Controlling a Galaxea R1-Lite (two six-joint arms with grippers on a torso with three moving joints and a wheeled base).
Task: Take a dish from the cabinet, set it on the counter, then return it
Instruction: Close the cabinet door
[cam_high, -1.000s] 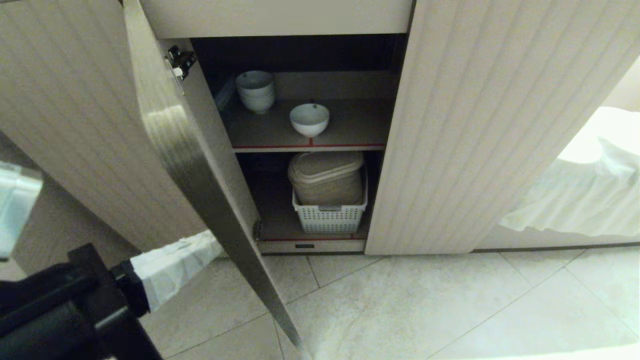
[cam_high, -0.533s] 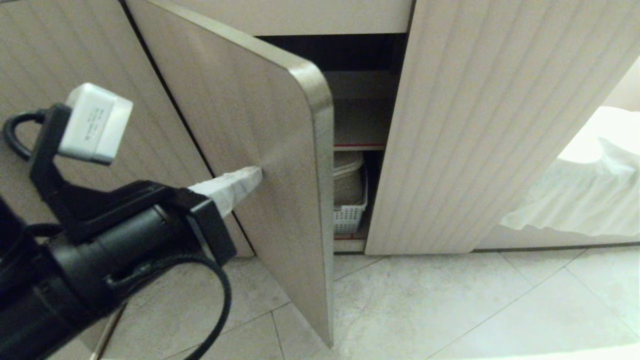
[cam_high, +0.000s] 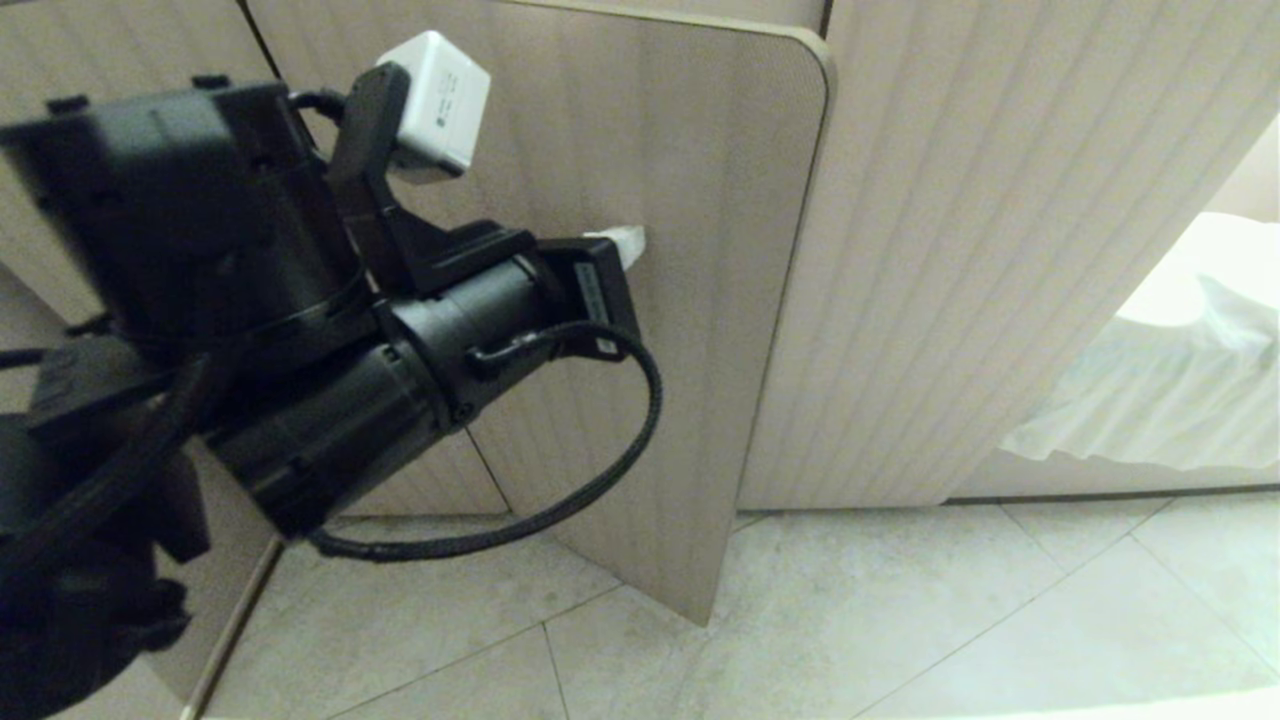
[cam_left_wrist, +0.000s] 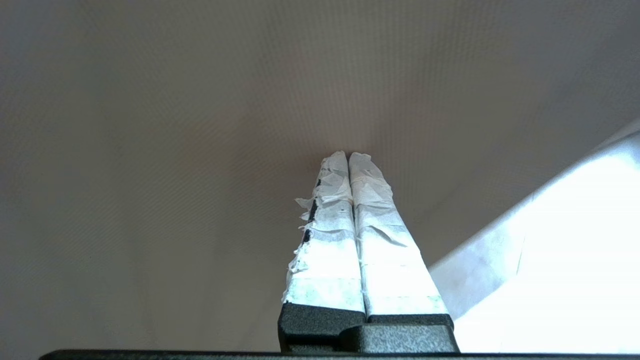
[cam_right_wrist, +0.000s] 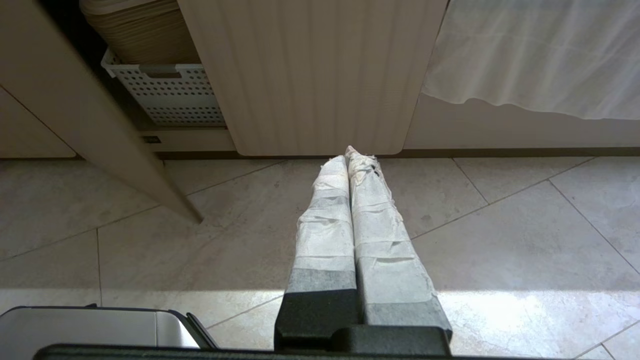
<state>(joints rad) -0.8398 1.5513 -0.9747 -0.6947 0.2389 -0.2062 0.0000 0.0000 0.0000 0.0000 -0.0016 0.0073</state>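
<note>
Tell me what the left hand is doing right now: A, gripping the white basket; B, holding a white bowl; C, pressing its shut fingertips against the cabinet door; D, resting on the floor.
C: the left hand has its taped fingers together, tips against the door of the cabinet, holding nothing.

cabinet (cam_high: 900, 250), pale beige ribbed doors, left door (cam_high: 700, 350) nearly shut, interior partly hidden

The left arm reaches forward and up across the head view, wrist camera riding above the forearm, a cable looping beneath. The left gripper (cam_left_wrist: 349, 156) has its taped fingers (cam_left_wrist: 327, 240) pressed together. The right gripper (cam_right_wrist: 351, 152) hangs low, apparently parked, fingers likewise together.
</note>
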